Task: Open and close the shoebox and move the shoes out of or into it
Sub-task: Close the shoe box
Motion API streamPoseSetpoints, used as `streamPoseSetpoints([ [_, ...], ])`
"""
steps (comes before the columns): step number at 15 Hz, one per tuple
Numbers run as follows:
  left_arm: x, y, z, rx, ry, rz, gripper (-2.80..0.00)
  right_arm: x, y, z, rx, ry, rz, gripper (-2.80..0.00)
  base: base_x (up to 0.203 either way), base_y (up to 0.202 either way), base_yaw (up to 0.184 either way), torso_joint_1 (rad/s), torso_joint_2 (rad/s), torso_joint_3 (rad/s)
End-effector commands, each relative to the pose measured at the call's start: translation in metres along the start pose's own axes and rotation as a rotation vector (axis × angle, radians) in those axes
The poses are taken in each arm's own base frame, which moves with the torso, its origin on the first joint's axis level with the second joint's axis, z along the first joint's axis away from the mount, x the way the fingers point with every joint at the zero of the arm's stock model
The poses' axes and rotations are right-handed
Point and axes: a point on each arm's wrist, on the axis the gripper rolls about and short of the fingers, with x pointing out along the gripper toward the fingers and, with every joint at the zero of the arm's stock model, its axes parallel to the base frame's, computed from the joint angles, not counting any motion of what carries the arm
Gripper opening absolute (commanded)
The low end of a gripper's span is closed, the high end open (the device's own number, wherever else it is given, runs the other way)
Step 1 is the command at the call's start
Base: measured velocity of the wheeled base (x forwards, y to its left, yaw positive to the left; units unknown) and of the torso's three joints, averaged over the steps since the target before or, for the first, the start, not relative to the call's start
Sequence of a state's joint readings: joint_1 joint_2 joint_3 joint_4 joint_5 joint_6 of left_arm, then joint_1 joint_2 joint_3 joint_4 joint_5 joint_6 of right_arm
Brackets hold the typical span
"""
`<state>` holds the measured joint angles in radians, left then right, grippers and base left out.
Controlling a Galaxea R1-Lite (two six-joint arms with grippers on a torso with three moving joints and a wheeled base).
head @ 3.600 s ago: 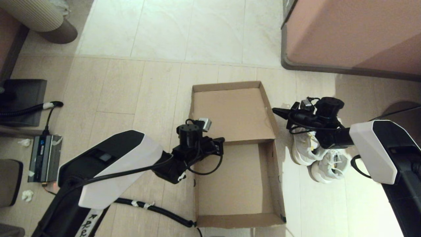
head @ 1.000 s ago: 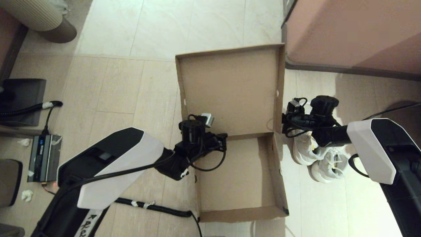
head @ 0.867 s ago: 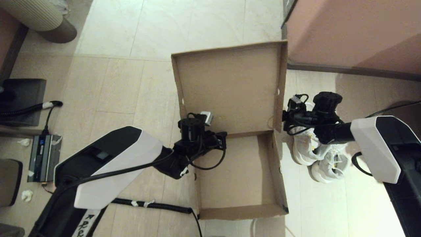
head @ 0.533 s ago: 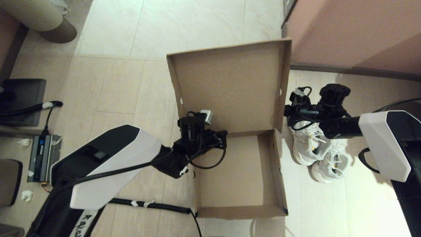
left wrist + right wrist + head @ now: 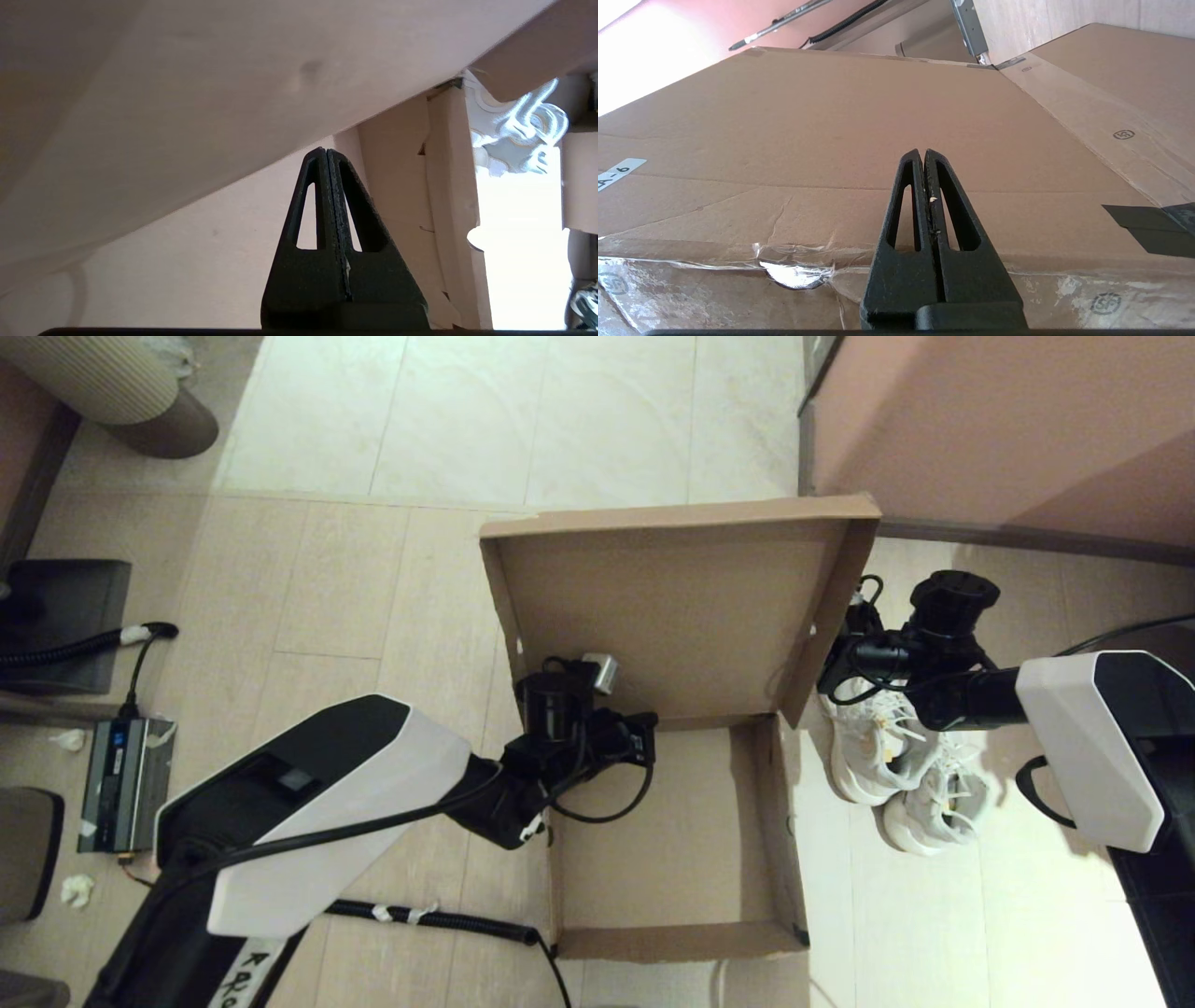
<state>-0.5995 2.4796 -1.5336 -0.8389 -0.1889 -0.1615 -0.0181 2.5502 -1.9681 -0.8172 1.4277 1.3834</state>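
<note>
The brown cardboard shoebox (image 5: 672,859) stands open on the floor, nothing inside it. Its hinged lid (image 5: 672,607) is raised and leans over the base. My left gripper (image 5: 646,739) is shut and empty inside the box, by the hinge at the left wall; in the left wrist view this gripper (image 5: 325,151) sits under the lid's inner face (image 5: 210,93). My right gripper (image 5: 923,153) is shut and empty against the lid's outer face (image 5: 859,121), near a white sticker (image 5: 619,173) and black tape (image 5: 1148,228); the lid hides its fingertips in the head view. The white sneakers (image 5: 901,775) stand on the floor right of the box.
A large pinkish-brown furniture block (image 5: 1008,420) stands at the back right, close to the lid's far corner. A power unit (image 5: 126,784), a dark box (image 5: 65,616) and cables (image 5: 439,924) lie on the floor at the left.
The lid rose from flat on the floor to upright and now tips toward the box base. My right gripper followed behind it; my left gripper shifted slightly right inside the box.
</note>
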Motion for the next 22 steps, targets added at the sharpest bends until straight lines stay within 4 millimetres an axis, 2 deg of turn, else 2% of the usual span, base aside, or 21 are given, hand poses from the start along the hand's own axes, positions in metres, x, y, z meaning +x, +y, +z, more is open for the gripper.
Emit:
streamPoseSetpoints([
  [1,0.001,-0.003,-0.003,0.0,0.002,-0.009,-2.8,0.001,0.001,0.0,0.003,0.01,0.003,-2.8,0.0,0.0,0.0,0.0,0.0,0.0],
  [4,0.001,-0.011,0.001,0.002,-0.003,-0.023,-2.8,0.0,0.015,0.001,-0.022,0.023,0.009,-2.8,0.0,0.0,0.0,0.0,0.0,0.0],
  [7,-0.008,-0.019,0.011,0.003,-0.009,-0.023,-2.8,0.0,0.042,0.003,-0.031,0.025,0.015,-2.8,0.0,0.0,0.0,0.0,0.0,0.0],
  [11,-0.029,-0.031,0.04,0.008,-0.044,-0.033,-2.8,0.001,0.065,0.003,-0.035,0.035,0.022,-2.8,0.0,0.0,0.0,0.0,0.0,0.0],
  [13,-0.044,-0.042,0.068,0.014,-0.093,-0.048,-2.8,0.005,0.074,0.003,-0.034,0.043,0.027,-2.8,0.0,0.0,0.0,0.0,0.0,0.0],
  [16,-0.077,-0.057,0.121,0.028,-0.187,-0.064,-2.8,0.009,0.083,0.0,-0.036,0.07,0.033,-2.8,0.0,0.0,0.0,0.0,0.0,0.0],
  [20,-0.147,-0.081,0.199,0.042,-0.37,-0.107,-2.8,0.01,0.088,-0.001,-0.025,0.072,0.035,-2.8,0.0,0.0,0.0,0.0,0.0,0.0],
  [22,-0.183,-0.096,0.213,0.023,-0.397,-0.142,-2.8,0.011,0.086,-0.001,-0.019,0.073,0.035,-2.8,0.0,0.0,0.0,0.0,0.0,0.0],
])
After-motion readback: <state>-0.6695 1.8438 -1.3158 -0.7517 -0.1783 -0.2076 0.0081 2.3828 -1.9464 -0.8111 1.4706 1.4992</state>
